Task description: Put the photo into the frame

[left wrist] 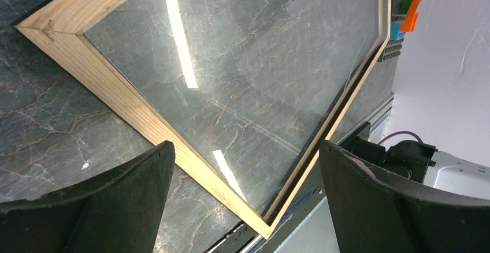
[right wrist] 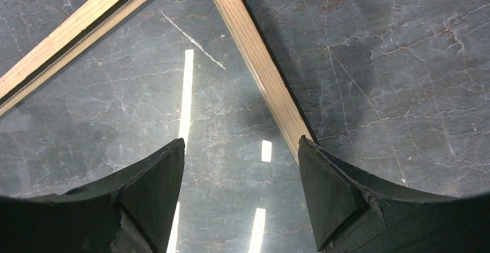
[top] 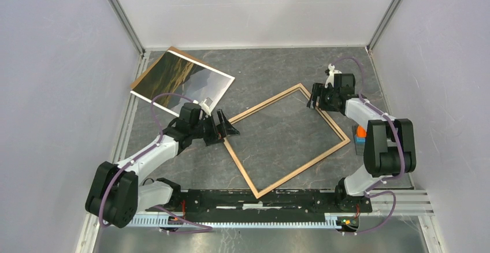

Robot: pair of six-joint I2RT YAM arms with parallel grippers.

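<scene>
Found the frame (top: 304, 169) flat on the surface (top: 271, 68), light wood face up, turned like a diamond. Saw the left hand (top: 226, 127) just outside the frame's left corner, fingers spread wide, holding nothing. Saw the right hand (top: 315, 98) at the frame's far corner, over the far-right rail, fingers apart and gripping nothing. Spotted the photo (top: 182, 80) well off the frame's far-left rail, beyond the left hand, hills side up, lying on a brown board (top: 171, 49) with thin edges peeking out. Noted coloured blocks (top: 360, 133) just off the frame's right corner.

Caught the photo and the board from overhead only, along with both hands' places around the frame.

Picked out in the left wrist view the frame's (left wrist: 144, 120) left corner and near-left rail crossing between the spread fingers, plus a clear pane inside the rails mirroring strip lights, hardly visible from above.

Traced in the right wrist view one rail of the frame (right wrist: 254, 62) down to the tip of one finger of the right hand (right wrist: 240, 143), with the other finger over the pane. Could not tell whether that finger touched the wood.
</scene>
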